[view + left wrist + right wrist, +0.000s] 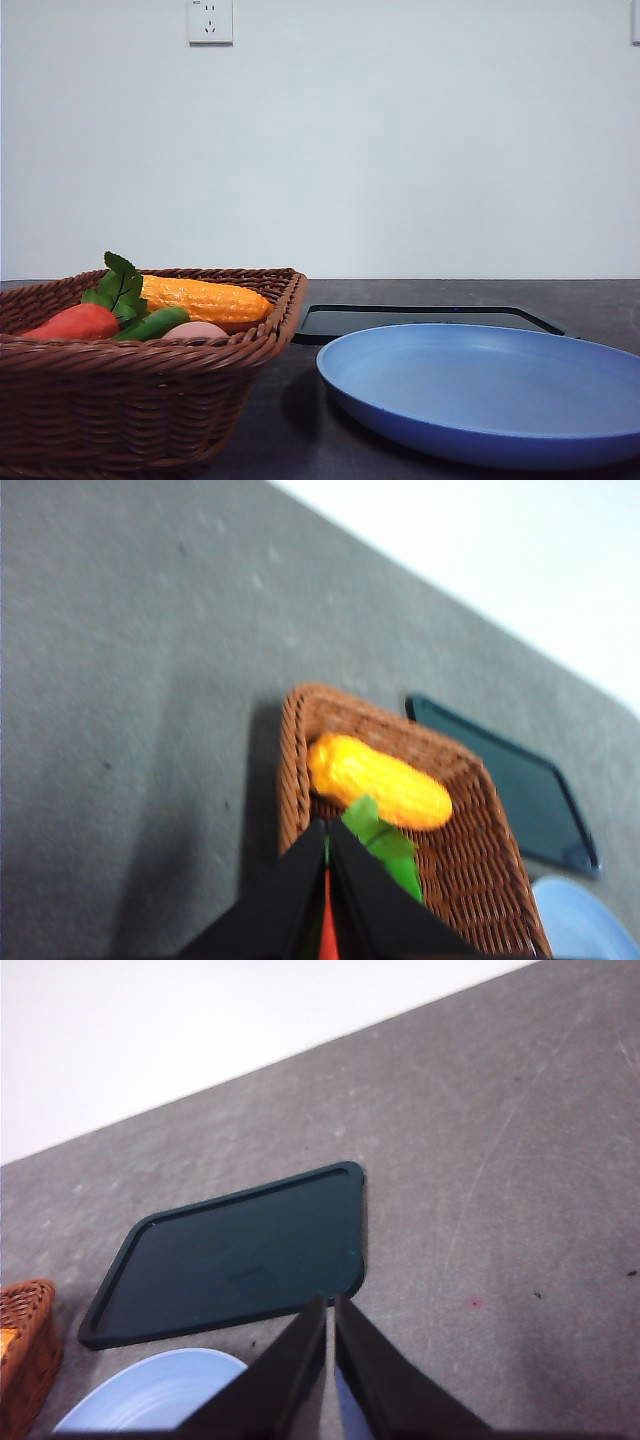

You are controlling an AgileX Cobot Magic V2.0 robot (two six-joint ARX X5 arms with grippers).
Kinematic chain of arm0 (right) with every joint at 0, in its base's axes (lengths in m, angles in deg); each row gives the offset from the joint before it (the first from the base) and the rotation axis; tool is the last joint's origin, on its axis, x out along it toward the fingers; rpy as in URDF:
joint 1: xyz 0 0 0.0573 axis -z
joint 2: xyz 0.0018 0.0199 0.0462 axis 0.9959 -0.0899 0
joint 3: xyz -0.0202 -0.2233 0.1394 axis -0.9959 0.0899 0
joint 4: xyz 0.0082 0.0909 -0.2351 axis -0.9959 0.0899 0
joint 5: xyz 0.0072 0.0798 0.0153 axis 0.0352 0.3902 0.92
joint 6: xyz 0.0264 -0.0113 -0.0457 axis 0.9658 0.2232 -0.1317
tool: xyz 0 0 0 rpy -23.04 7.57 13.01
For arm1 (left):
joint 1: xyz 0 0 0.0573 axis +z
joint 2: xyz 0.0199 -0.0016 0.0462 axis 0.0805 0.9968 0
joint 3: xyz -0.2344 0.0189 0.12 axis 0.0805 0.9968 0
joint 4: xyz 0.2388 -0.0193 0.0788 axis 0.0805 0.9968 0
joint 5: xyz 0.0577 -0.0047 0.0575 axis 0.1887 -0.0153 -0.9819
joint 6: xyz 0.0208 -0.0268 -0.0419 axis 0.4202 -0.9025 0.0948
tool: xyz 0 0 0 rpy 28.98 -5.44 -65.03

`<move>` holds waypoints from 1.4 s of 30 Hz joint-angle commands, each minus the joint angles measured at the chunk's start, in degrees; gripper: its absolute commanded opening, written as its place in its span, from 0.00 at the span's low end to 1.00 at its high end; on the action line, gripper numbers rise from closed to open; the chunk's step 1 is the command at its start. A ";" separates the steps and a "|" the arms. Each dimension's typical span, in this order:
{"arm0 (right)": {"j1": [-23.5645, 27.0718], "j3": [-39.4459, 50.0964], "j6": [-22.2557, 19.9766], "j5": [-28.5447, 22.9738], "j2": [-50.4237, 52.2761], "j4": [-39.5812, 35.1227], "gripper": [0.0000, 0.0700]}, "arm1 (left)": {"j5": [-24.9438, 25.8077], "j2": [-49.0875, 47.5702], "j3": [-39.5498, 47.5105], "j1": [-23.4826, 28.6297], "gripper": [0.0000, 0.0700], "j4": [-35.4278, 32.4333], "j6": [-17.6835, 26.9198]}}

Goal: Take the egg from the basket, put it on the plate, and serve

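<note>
The pinkish-tan egg (195,330) lies in the brown wicker basket (150,352) at the left, just behind the near rim, beside a green vegetable. The light-blue plate (490,390) sits on the table at the right, with nothing on it. In the left wrist view my left gripper (327,830) is shut, raised in front of the basket (460,810), not yet over it; the egg is hidden there. In the right wrist view my right gripper (330,1305) is shut, raised short of the plate and the black tray.
Corn cob (205,298), a red-orange carrot-like vegetable (75,322) with green leaves and a green vegetable (155,323) share the basket. A flat black tray (420,320) lies behind the plate. Bare dark table (500,1160) extends to the right; a white wall stands behind.
</note>
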 commanded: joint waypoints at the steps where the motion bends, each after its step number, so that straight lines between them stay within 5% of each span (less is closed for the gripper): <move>1: 0.04 -3.17 0.59 0.16 -3.01 1.53 0.00 | 2.02 3.96 -3.12 -0.07 0.00 0.71 3.80; 6: 0.02 -11.52 -1.69 4.06 -14.23 8.58 0.00 | 8.02 14.76 -11.34 -0.96 0.00 5.25 8.15; 16: 0.02 -18.17 -7.21 22.53 -35.17 15.89 0.00 | 15.97 26.11 -20.09 -9.36 0.01 9.03 10.75; 19: -0.02 -18.17 -7.85 22.40 -38.86 17.15 0.05 | 17.06 26.48 -20.09 -11.44 0.12 9.21 10.75; 25: -0.05 -18.06 -9.16 21.14 -44.46 17.32 0.37 | 17.04 26.55 -20.09 -13.42 0.45 9.23 8.71; 42: -8.78 -17.25 -9.95 15.61 -62.81 8.93 0.37 | 17.06 26.55 -20.09 -13.62 0.47 9.56 8.11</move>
